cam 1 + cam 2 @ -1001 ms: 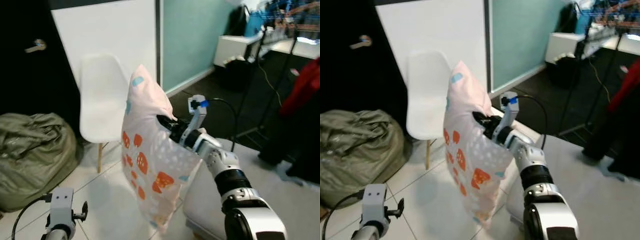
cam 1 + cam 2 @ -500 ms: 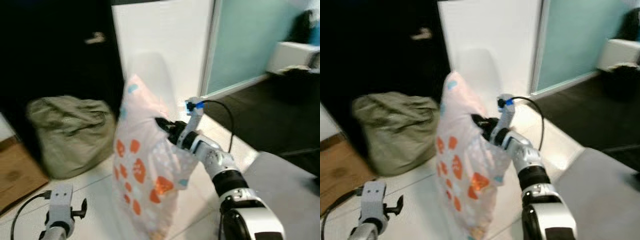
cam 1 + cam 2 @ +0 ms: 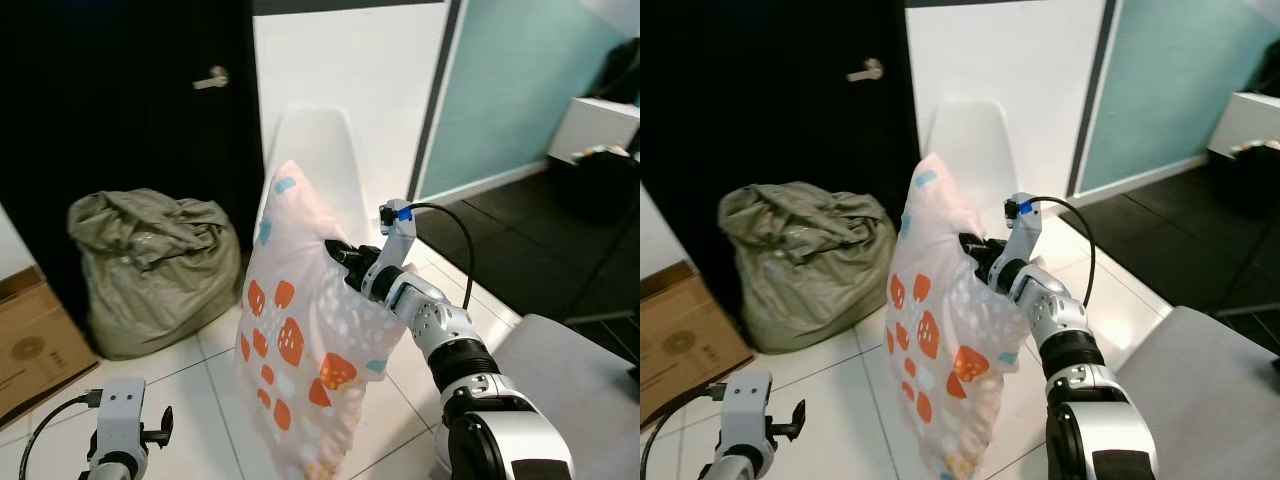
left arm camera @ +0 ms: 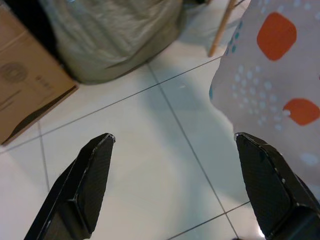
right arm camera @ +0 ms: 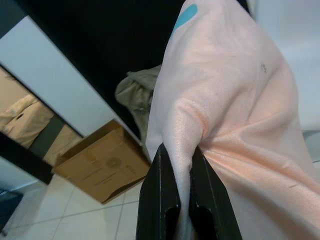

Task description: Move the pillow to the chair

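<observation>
Pillow still clamped in right gripper fingers; left gripper fingers apart; chair now nearer.

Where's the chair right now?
The white chair stands ahead against the wall, just behind the pillow held up by the right gripper.

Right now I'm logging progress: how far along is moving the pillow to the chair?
Done: the pillow is off the ground, pinched in the right gripper. In hand: it hangs in front of the white chair, not yet on its seat. Left: set it down there and release. The left gripper idles open, low over the tiles.
</observation>
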Controlling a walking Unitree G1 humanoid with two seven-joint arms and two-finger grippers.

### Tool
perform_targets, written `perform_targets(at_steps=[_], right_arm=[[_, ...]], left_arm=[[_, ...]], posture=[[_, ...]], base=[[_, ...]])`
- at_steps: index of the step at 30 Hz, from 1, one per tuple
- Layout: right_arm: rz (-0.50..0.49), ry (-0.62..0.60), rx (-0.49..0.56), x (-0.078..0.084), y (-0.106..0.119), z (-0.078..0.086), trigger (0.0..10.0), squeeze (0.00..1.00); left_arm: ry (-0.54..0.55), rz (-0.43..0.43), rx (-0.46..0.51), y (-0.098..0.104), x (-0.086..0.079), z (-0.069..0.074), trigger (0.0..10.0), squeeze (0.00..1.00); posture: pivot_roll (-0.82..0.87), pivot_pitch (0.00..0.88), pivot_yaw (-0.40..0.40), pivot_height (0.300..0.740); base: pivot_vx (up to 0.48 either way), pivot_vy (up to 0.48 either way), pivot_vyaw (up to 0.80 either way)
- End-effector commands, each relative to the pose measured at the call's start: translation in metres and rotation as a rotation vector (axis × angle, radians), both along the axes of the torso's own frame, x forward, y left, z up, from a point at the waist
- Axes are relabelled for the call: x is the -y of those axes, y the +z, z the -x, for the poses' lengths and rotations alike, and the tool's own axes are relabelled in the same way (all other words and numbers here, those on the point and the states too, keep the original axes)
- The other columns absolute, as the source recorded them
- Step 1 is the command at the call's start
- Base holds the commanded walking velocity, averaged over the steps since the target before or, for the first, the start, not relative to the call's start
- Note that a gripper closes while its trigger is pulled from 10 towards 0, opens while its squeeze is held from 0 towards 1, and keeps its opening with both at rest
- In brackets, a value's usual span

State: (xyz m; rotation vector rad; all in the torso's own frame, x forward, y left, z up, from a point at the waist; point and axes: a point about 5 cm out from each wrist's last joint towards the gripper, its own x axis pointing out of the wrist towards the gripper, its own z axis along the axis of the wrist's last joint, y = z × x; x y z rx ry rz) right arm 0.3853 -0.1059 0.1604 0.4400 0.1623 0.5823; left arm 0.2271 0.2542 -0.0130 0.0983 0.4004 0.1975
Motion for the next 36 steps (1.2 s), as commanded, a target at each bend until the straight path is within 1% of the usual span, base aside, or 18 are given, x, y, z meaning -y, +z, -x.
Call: perform_targets(at_steps=[1,3,7,30,36], right_arm=[[-0.025,0.028,0.157,-0.009,0.032,-0.005,10.0,0.00],[-0.030,0.034,0.164,-0.012,0.034,-0.005,10.0,0.00],[-0.035,0.038,0.169,-0.013,0.036,-0.005,10.0,0.00],[-0.056,0.064,0.189,-0.014,0.038,-0.003,10.0,0.00],[-0.095,0.081,0.225,-0.016,0.047,-0.003,10.0,0.00]], left_arm=[[-0.011,-0.006,-0.023,-0.004,0.002,0.003,10.0,0.00],[-0.013,-0.007,-0.026,-0.004,0.002,0.003,10.0,0.00],[-0.014,-0.008,-0.026,-0.004,0.002,0.003,10.0,0.00],[-0.020,-0.016,-0.026,-0.004,0.002,0.003,10.0,0.00],[-0.021,-0.017,-0.023,-0.003,0.002,0.003,10.0,0.00]], posture=[[-0.14,0.007,-0.033,0.740],[-0.14,0.006,-0.032,0.740],[-0.13,0.011,-0.031,0.740],[-0.14,0.019,-0.028,0.740],[-0.13,0.019,-0.030,0.740]], base=[[0.352,0.000,0.00],[0.422,0.000,0.00],[0.480,0.000,0.00],[0.480,0.000,0.00],[0.480,0.000,0.00]])
